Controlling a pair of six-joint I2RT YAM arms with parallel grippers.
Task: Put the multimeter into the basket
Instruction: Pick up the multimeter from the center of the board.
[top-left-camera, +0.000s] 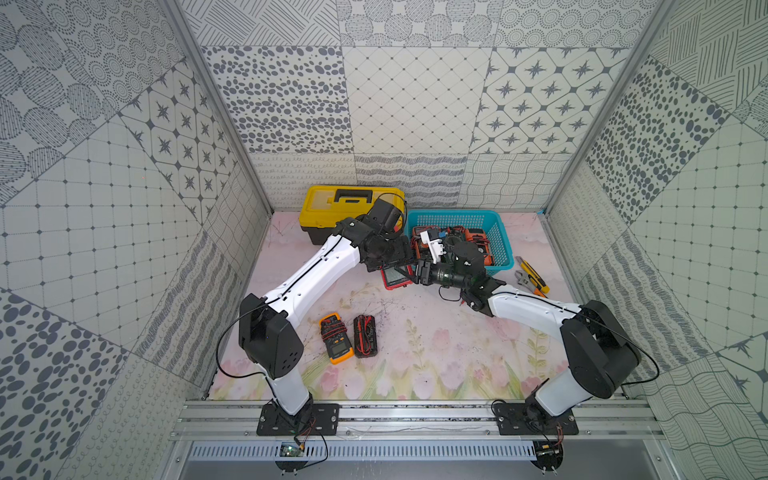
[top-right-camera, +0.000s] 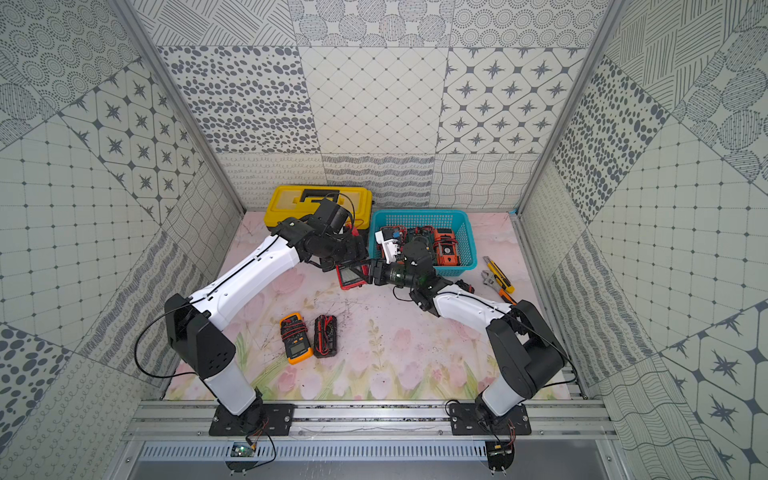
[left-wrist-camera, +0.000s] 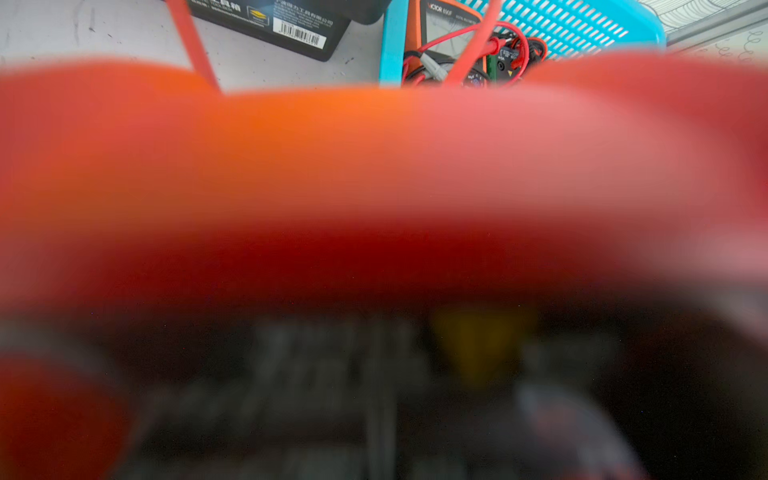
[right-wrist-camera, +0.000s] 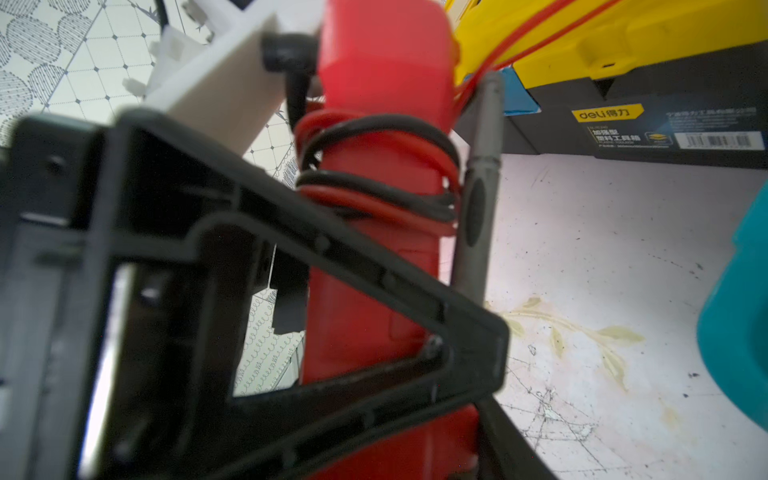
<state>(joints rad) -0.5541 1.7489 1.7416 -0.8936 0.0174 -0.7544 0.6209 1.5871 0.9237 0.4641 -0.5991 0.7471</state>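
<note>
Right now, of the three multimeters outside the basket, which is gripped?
The red meter beside the basket: the left pincer is shut on it. The orange meter and dark meter lie free on the mat.

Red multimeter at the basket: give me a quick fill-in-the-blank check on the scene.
1. The left hand is shut on the red multimeter, just outside the turquoise ____.
2. Beside the basket, the toolbox has a ____ lid.
3. The orange multimeter lies on the mat nearer the ____ arm's base.
Missing: basket; yellow; left.

One basket, one toolbox, one utility knife, one wrench, and three multimeters outside the basket.
</note>
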